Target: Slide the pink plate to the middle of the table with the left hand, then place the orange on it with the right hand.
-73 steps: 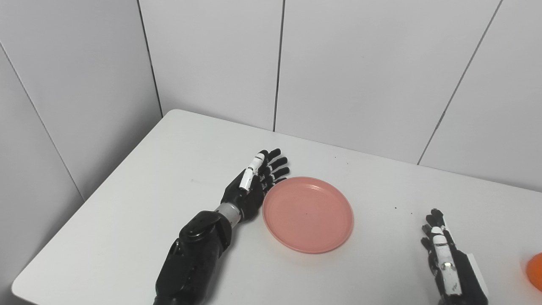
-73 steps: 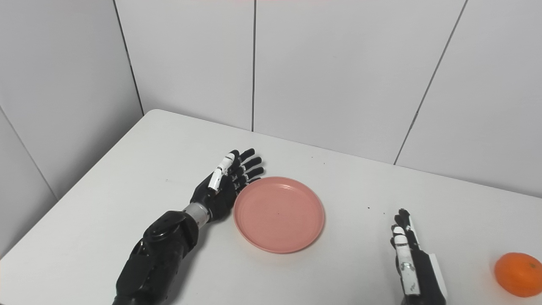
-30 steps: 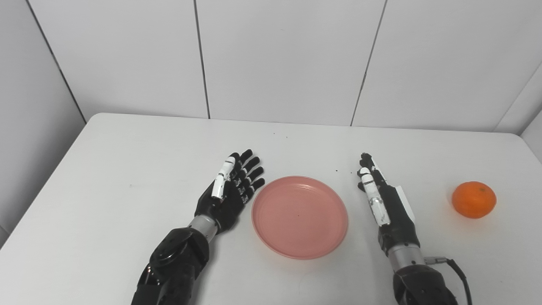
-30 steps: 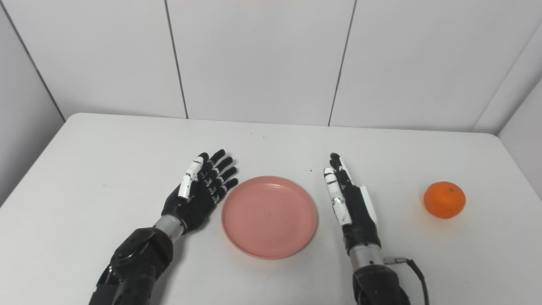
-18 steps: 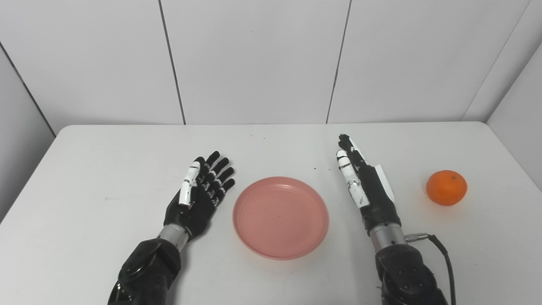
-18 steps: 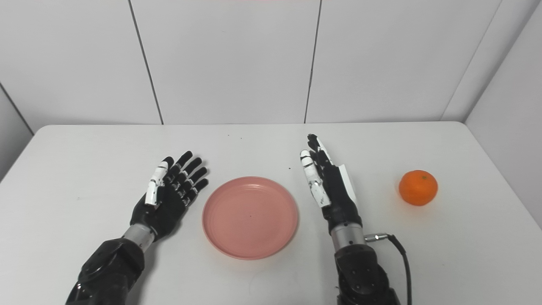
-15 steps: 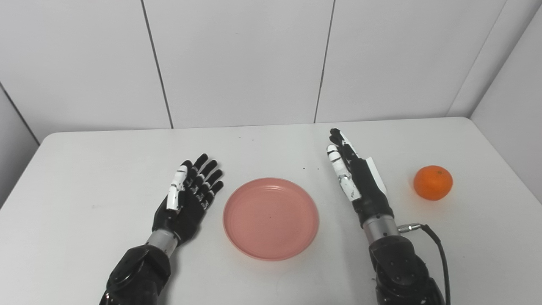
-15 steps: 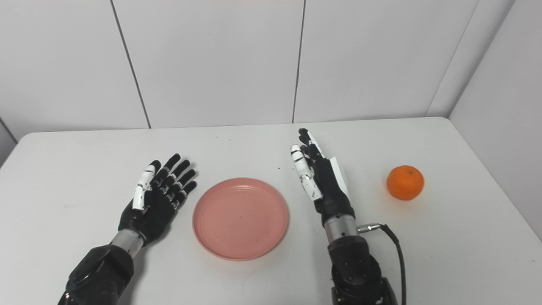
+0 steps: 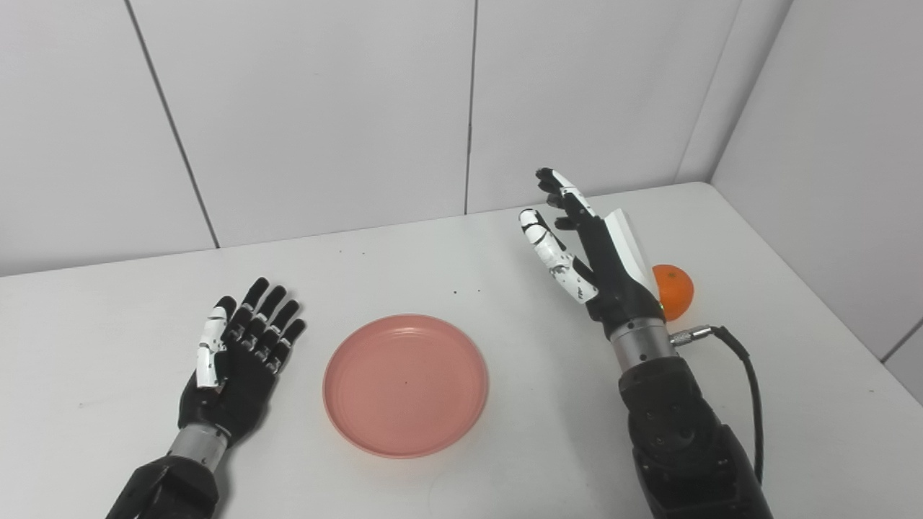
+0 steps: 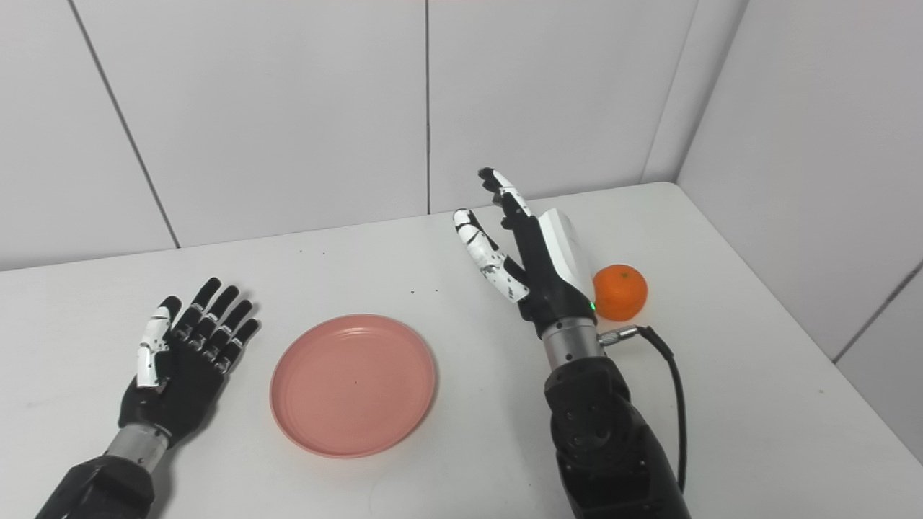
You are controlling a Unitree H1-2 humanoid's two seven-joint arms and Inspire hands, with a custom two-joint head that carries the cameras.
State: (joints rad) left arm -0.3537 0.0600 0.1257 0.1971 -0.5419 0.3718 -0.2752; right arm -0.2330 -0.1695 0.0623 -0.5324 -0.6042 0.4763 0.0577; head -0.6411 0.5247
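Presently, my right hand [image 10: 537, 263]: raised, fingers spread, holding nothing. Orange [image 10: 620, 292]: just beyond its outer side, on the table [image 10: 721, 375], ungrasped. Pink plate [image 10: 353, 384]: off its thumb side, near centre, so the slide looks done; pick-and-place remains. Left hand [image 10: 180, 364]: fingers spread, empty, beside the plate, apart from it. Cable [image 10: 667, 382]: trails at my wrist. Path looks unobstructed.

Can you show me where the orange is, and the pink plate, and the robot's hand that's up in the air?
orange [image 10: 621, 291], right eye view, middle of the fruit.
pink plate [image 10: 352, 384], right eye view, bare middle of the dish.
right hand [image 10: 537, 263], right eye view, on the raised open palm.
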